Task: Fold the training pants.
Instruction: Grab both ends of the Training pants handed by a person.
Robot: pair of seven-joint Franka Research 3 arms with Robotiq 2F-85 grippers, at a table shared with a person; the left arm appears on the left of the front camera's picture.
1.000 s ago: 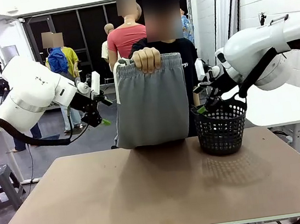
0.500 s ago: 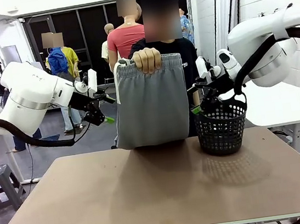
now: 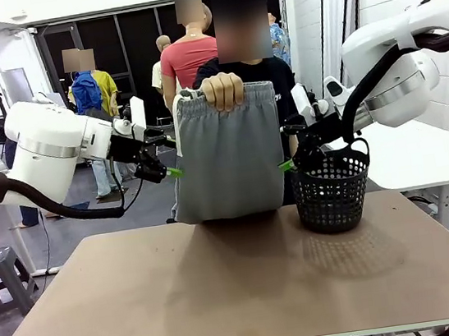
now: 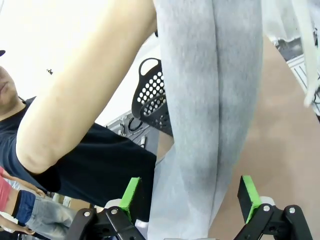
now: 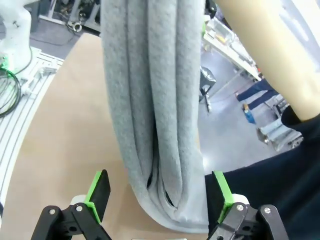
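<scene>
The training pants [image 3: 227,155] hang from the person's hand [image 3: 222,90], which bunches the waistband at the top so the grey cloth drops in a long doubled column over the far edge of the table [image 3: 241,290]. You cannot tell whether the lowest fold touches the tabletop. Held up like this, the cloth seems to be offered to both arms at once, with each side edge free to be taken.

Your left gripper [image 3: 170,158] stands at the cloth's left edge with its jaws spread wide. From its wrist camera, the green pads [image 4: 131,192] sit on either side of the hanging pants [image 4: 210,100] without pressing them. Your right gripper [image 3: 290,147] mirrors it at the right edge, just as wide. Its wrist view shows the folded layers [image 5: 150,100] between the pads [image 5: 220,192], again ungripped. Neither claw holds anything.

The black mesh basket [image 3: 332,195] stands on the table just right of the pants, below your right gripper. Nothing rises over its rim, and you cannot make out through the mesh whether anything lies inside. Watch that arm's clearance from the basket handle when you close in.
</scene>
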